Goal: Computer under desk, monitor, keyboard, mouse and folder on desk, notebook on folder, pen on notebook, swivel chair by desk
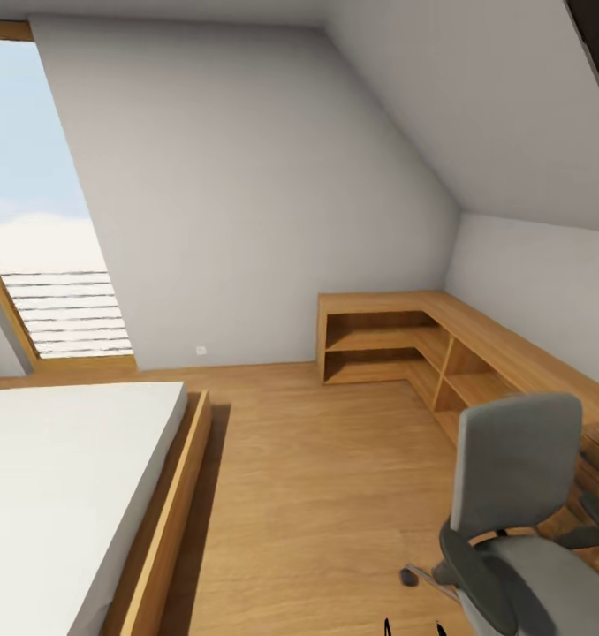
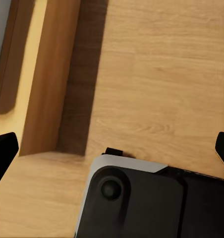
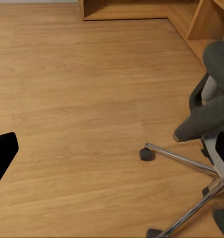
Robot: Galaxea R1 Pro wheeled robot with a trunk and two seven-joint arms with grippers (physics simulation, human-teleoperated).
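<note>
Your left gripper point(image 2: 112, 148) and right gripper point(image 3: 117, 148) both hang released over bare floor, carrying nothing because you're travelling. The swivel chair point(image 1: 520, 521) stands just beside your right gripper, ahead of it, near the wooden shelving point(image 1: 423, 344).

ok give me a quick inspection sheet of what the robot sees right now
surface: wooden floor, bare where seen
job's things: swivel chair standing on the floor near the low wooden shelving, its front facing the camera; chrome base and castors seen in the right wrist view; what shows of the seat is bare
clutter: nothing seen
grippers: left hand open over the floor beside the bed frame; right hand open, over the floor near the chair base, holding nothing
cables: nothing seen
surroundings: bed with white mattress in a wooden frame, sloped grey walls, tall window at left
</note>
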